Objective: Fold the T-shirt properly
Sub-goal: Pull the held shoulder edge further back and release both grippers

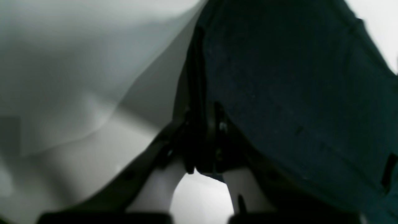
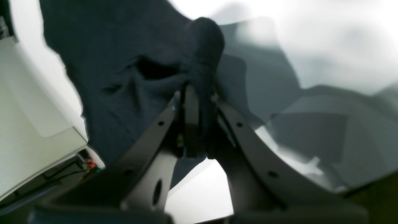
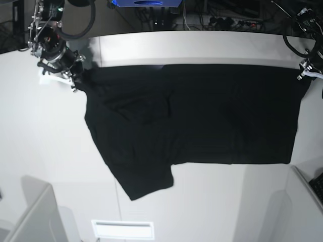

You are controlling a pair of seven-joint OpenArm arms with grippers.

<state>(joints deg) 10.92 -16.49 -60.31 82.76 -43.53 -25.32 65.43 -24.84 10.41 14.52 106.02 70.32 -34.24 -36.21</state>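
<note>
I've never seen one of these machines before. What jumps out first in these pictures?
A big black T-shirt dominates the base view, held up over the white table with one sleeve hanging toward the near edge. At its two far corners an arm pinches the cloth: the right gripper on the picture's left, the left gripper on its right. Up close, both wrist views show dark jaws shut on bunched fabric.

A white tabletop (image 3: 40, 146) carries the things, its far edge curving from ten o'clock round to two o'clock. A black T-shirt (image 3: 202, 121) hangs spread from both grippers, plain side up, reaching from about nine to three o'clock. One sleeve (image 3: 144, 184) juts toward six o'clock. The cloth shows soft wrinkles near ten o'clock. The near edge at six o'clock lies bare.
</note>
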